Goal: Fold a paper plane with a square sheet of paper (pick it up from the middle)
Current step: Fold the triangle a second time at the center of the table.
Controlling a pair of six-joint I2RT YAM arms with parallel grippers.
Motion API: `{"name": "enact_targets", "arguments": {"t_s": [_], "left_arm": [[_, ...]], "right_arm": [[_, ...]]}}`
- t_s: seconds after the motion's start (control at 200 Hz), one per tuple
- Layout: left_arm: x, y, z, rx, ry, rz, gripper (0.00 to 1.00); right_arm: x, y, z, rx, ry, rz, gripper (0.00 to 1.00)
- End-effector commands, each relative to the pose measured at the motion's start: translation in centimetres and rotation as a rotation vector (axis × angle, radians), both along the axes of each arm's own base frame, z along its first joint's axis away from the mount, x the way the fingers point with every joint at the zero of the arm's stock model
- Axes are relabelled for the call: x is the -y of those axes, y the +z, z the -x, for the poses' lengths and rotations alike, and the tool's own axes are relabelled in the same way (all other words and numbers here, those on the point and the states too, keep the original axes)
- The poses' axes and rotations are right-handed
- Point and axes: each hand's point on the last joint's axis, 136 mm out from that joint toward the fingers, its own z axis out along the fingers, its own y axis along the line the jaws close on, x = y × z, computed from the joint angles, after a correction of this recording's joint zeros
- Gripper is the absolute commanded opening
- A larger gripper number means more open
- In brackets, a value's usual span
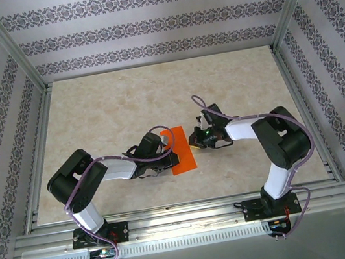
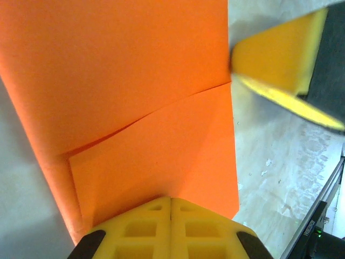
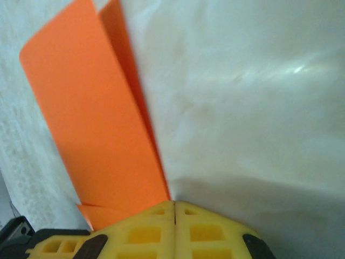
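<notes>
The pale marbled desk (image 1: 153, 93) lies bare across its far half and down both sides, so a claw could sweep there freely. The middle is crowded. The folded bright orange sheet of paper (image 1: 181, 151) lies flat, with the left claw (image 1: 170, 158) on its left part and the right claw (image 1: 194, 140) at its right edge, each with fingers pressed together and little room between them. The bent left arm (image 1: 85, 179) and right arm (image 1: 279, 142) block the near approach. Aluminium frame posts (image 1: 12, 46) and patterned walls (image 1: 143, 26) bound the rest.
</notes>
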Motion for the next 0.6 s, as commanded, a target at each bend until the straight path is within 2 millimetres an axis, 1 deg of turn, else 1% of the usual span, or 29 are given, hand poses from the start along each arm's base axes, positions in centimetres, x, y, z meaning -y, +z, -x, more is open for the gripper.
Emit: {"name": "enact_targets", "arguments": {"t_s": [0.0, 0.08, 0.16, 0.215, 0.24, 0.325, 0.435, 0.48, 0.595], "left_arm": [[-1.5, -2.0, 1.3, -0.067, 0.014, -0.053, 0.0], [-0.8, -0.6, 0.7, -0.041, 0.006, -0.024, 0.0], [0.0, 1.3, -0.1, -0.001, -0.004, 0.006, 0.0], [0.2, 2.5, -0.7, 0.029, -0.008, 0.006, 0.0], [0.3, 3.1, -1.0, 0.042, -0.008, 0.003, 0.02], [0.4, 4.4, -1.8, 0.086, -0.016, -0.016, 0.04], [-0.3, 4.3, -2.7, 0.096, -0.003, -0.075, 0.06], [-0.4, 3.9, -2.9, 0.08, -0.004, -0.084, 0.05], [-0.3, 2.7, -2.8, 0.041, -0.032, -0.092, 0.03]], "right_arm": [[0.7, 1.0, -1.2, 0.039, -0.01, 0.009, 0.0], [0.1, 3.0, -0.8, 0.077, 0.006, -0.015, 0.01], [-0.5, 4.3, 0.1, 0.094, 0.029, -0.02, 0.04], [-0.7, 4.5, 0.9, 0.081, 0.037, -0.012, 0.06], [-0.8, 4.5, 1.3, 0.078, 0.036, -0.006, 0.07], [-1.0, 4.2, 2.6, 0.053, 0.041, 0.015, 0.12], [-0.9, 3.8, 3.8, 0.022, 0.026, 0.032, 0.17], [-0.8, 3.7, 4.3, 0.011, 0.018, 0.048, 0.2], [-0.7, 3.5, 5.4, -0.015, 0.014, 0.06, 0.23]]}}
